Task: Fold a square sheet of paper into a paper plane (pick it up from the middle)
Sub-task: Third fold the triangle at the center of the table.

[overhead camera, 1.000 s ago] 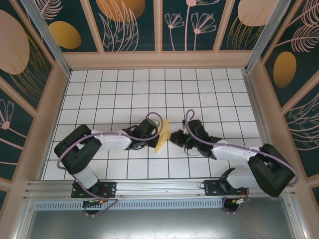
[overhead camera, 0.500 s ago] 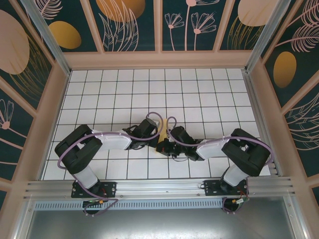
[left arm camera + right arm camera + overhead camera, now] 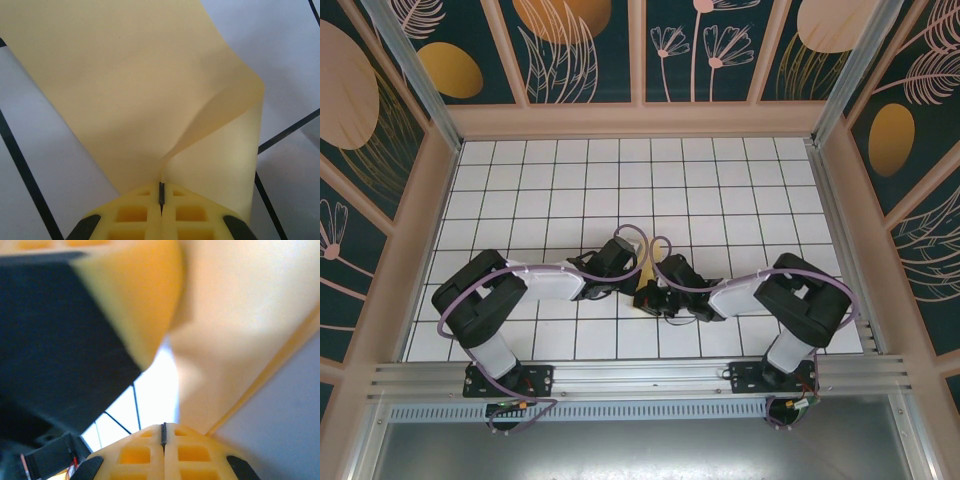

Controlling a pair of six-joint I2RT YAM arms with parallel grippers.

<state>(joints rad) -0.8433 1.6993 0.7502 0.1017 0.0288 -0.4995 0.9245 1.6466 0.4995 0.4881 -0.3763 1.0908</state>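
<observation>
- Right now both arms reach inward and meet near the middle of the front rows of the tiled worktop point(image 3: 570, 190), in the top view.
- From its base at the near left, the left arm point(image 3: 535, 280) bends its elbow out to the left. Its white forearm runs rightward and slightly away from the near edge, towards the centre.
- The right arm point(image 3: 760, 290) mirrors it. Its elbow is bunched to the right above its base, and its forearm lies low, pointing left.
- The two wrists sit tip to tip, just beside each other, each with a purple cable looping above it.
- The left pincer point(image 3: 161, 195) is closed, its yellow fingertips pressed together on an edge of the square sheet of paper point(image 3: 130, 90).
- In the left wrist view the sheet rises out of the seam between those tips. One part spreads flat across the tiles, and another part curls up and over in a soft bend on the right.
- The right pincer point(image 3: 163, 432) is also closed, tips pressed together.
- In the right wrist view the pale sheet comes down right beside these tips, with a darker orange edge slanting towards them. I cannot tell whether any paper is caught between them.
- A blurred yellow finger point(image 3: 140, 295) on a dark body looms at the upper left of that view, close to the sheet.
</observation>
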